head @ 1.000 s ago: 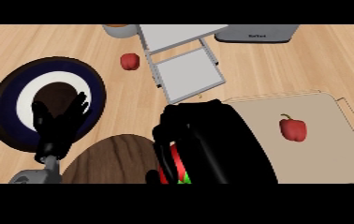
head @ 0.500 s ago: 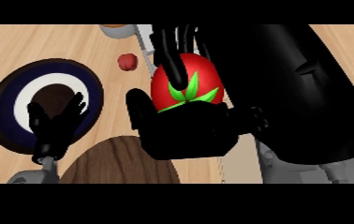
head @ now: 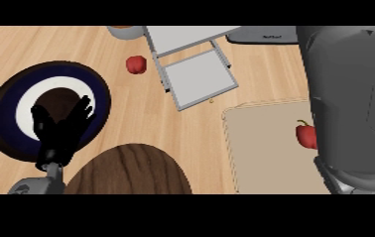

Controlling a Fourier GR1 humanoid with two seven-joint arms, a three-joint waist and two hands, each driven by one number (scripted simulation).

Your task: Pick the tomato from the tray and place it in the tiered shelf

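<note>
Left hand rests open, fingers up, over the plate at the tabletop's left edge. By the tray's right edge lies a red stemmed fruit, a bell pepper: light, smooth, bruisable; cup its middle. Right hand unseen.

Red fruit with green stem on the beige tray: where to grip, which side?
Probably grip the red fruit by its rounded body, below the green stem, with the robot hand coming from above and the view's left. The stem sticks out toward the view's top, and the grey right forearm hides the fruit's right side.
</note>
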